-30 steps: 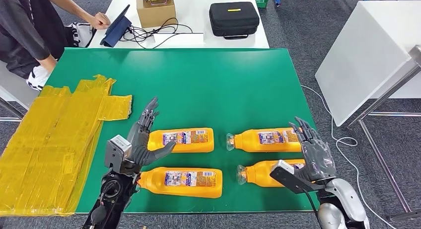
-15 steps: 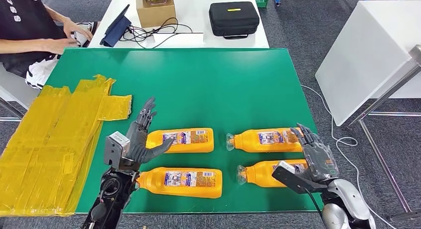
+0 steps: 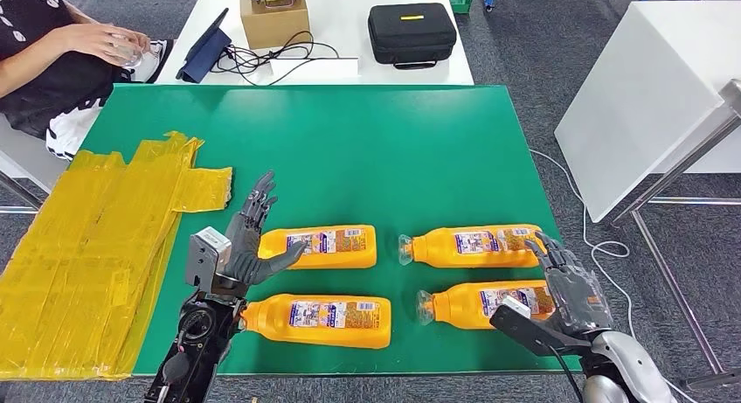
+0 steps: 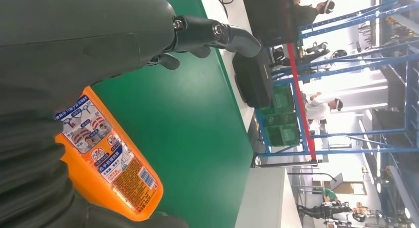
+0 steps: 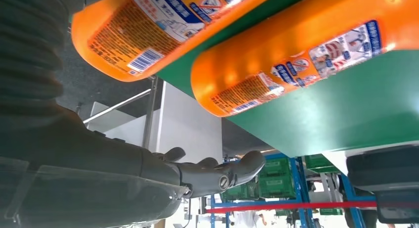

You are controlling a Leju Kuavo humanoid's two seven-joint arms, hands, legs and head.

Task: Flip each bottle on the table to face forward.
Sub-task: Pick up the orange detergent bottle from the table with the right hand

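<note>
R hand [image 3: 572,285] has dropped back toward 5 o'clock, off the far-R bottle [image 3: 472,244], fingers spread, holding nothing. L hand [image 3: 249,246] unchanged, open beside far-L bottle [image 3: 319,246]. Four orange bottles lie on the green table [image 3: 349,149]; no grasp begun.

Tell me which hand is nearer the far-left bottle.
Left. The left hand sits at the far-left bottle, thumb above its label; the right hand is across the table by the right-side bottles.
</note>
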